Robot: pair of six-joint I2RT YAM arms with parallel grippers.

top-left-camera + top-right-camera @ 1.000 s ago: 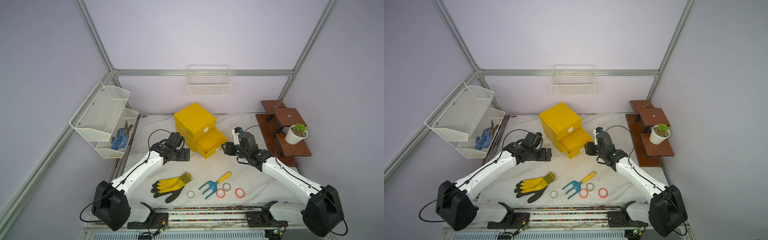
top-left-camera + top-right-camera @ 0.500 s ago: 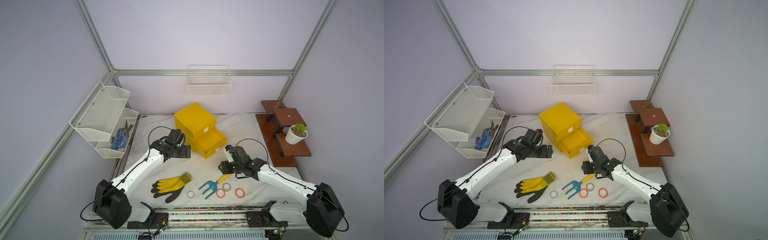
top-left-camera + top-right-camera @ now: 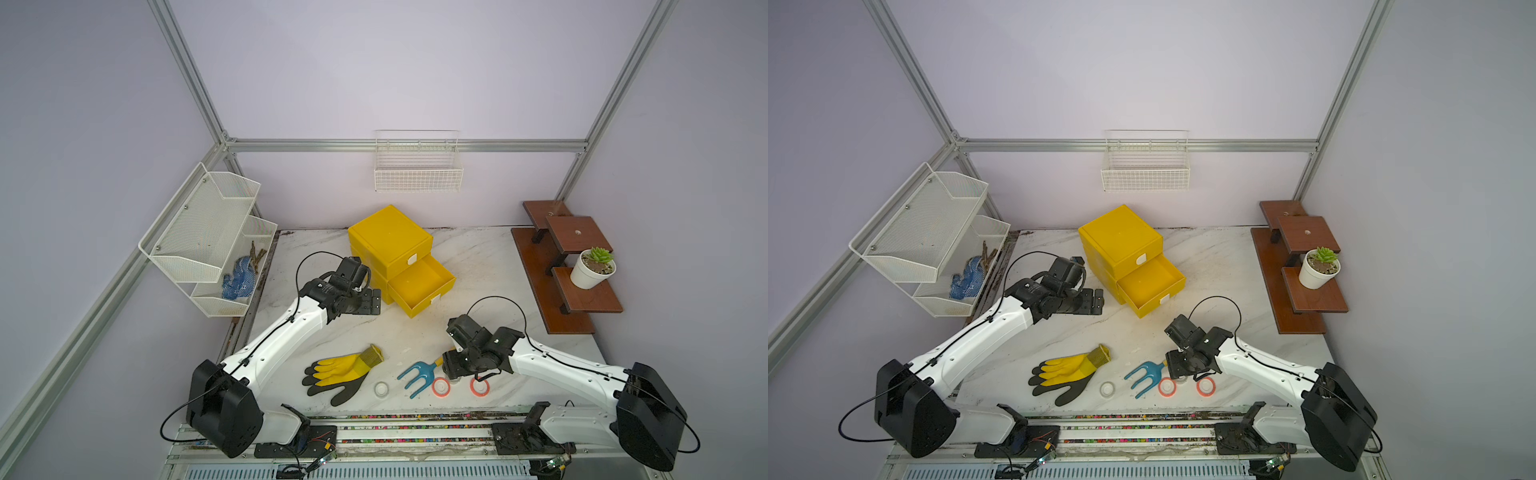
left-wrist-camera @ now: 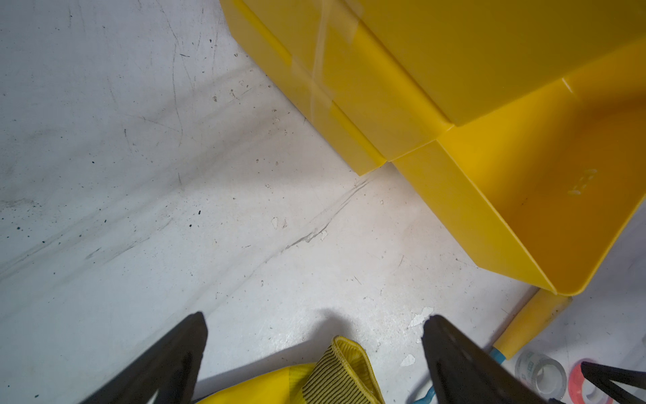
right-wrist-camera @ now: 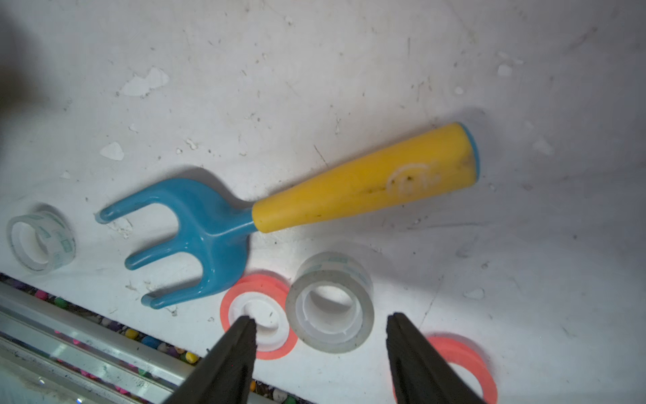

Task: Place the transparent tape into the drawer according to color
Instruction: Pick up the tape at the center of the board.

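The right pincer (image 5: 321, 321) hung low near the desk's (image 3: 478, 257) front edge. Its jaws were apart and straddled a clear tape roll (image 5: 330, 307) without gripping it. A red-orange roll (image 5: 230, 300) lay just beside that roll, by the toy garden fork (image 5: 209, 224), and a second red-orange roll (image 5: 479, 360) lay on the far side. The left pincer (image 4: 314, 325) gaped wide, holding nothing, beside the yellow cabinet (image 3: 390, 237). The cabinet's pulled-out drawer (image 3: 422, 286) stood well apart from the rolls.

White arm links (image 3: 286, 336), black joints (image 3: 328, 291), looping black cables (image 3: 494, 297).
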